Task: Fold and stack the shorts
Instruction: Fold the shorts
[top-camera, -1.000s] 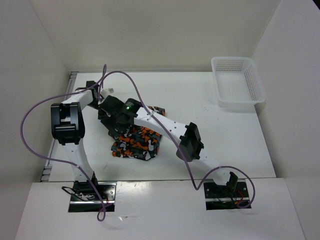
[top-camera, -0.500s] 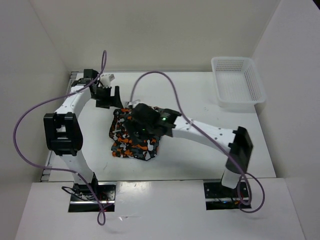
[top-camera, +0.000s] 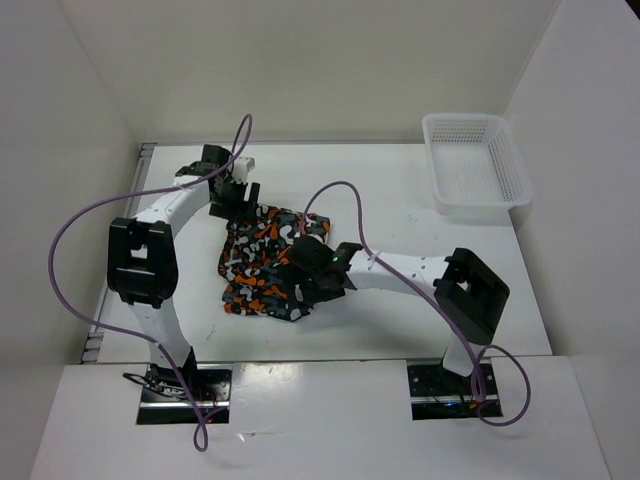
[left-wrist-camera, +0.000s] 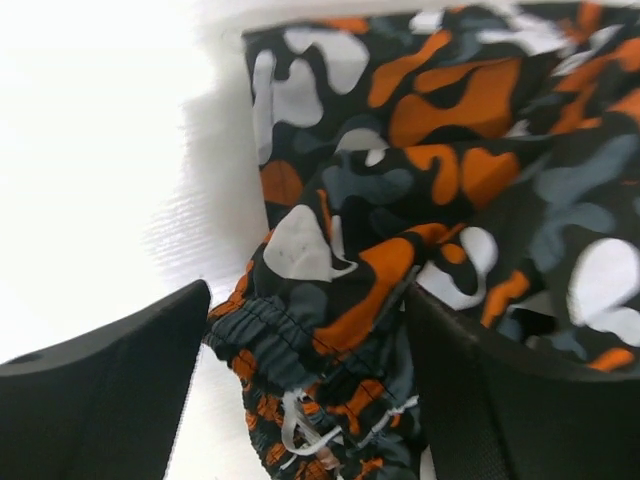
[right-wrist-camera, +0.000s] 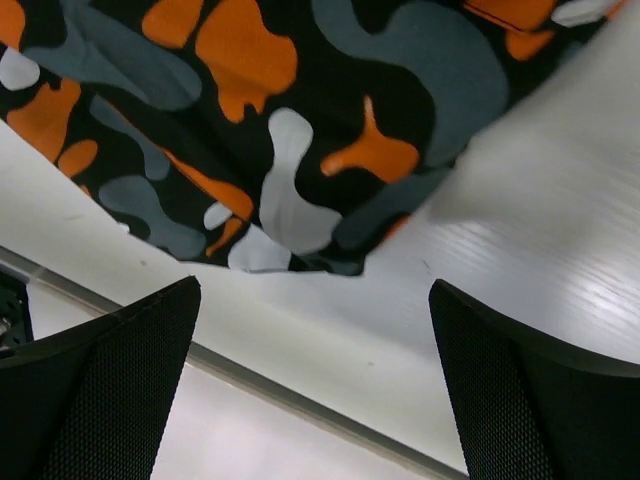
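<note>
The soft fabric shorts with orange, black, grey and white camouflage blotches (top-camera: 262, 262) lie as a loose, uneven bundle on the left-centre part of the white table (top-camera: 400, 200), not yet a clean fold. The left gripper (top-camera: 236, 196) stands at the far-left corner of the bundle. In its wrist view the fingers are spread wide, with the elastic waistband and a white drawstring (left-wrist-camera: 297, 425) bunched between them, and they do not pinch the cloth. The right gripper (top-camera: 318, 280) is at the near-right edge, also spread wide and holding nothing; its wrist view shows bare table between the fingers and the cloth's corner just beyond them. To do this fold well, I think each gripper should take every layer at its edge, not only the top one. They should then lift low and together, so that the bundle does not unroll and the drawstring does not catch. The table looks smooth, so the cloth may slide when it is dragged. White walls (top-camera: 300, 70) enclose the table closely, and a white plastic mesh basket (top-camera: 432, 165) sits at the far right corner, well apart.
</note>
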